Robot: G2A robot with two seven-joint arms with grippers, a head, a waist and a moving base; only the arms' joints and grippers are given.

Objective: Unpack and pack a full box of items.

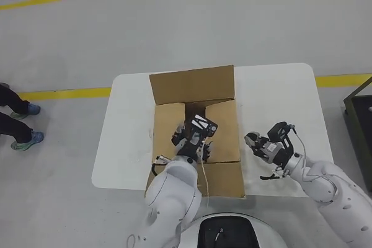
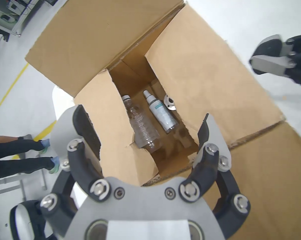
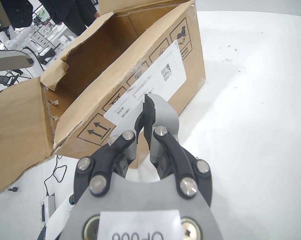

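Nearest the lens, the left gripper (image 2: 142, 114) is held over the mouth of the cardboard box (image 2: 98, 26), its grey metal fingers (image 2: 86, 128) lined with black ribbed pads and spread wide, with nothing between them. In the top view this gripper (image 1: 195, 133) is seen above the middle of the box (image 1: 226, 180), which stands at the centre of the white round-cornered table (image 1: 279, 87).

The plain brown corrugated far flap (image 1: 192, 85) is turned outward at 12 o'clock. Two side flaps (image 2: 203, 76) with torn edges are folded partly inward, so that a narrow slot is left.

Through that slot three things are seen on the box floor:
- a clear ribbed plastic bottle (image 2: 143, 126), lying on its side
- a slim white spray bottle (image 2: 160, 112) with a pale label, laid just beside it
- a round metal flange (image 2: 170, 102), near the spray bottle's shoulder and partly hidden under a flap

At 3 o'clock of the box, the right gripper (image 1: 253, 141) is held above the table (image 3: 253, 76). Its jagged-edged black pads are pressed together on nothing (image 3: 146, 111). A white rectangular label (image 3: 150, 81) is stuck on the box wall facing it.
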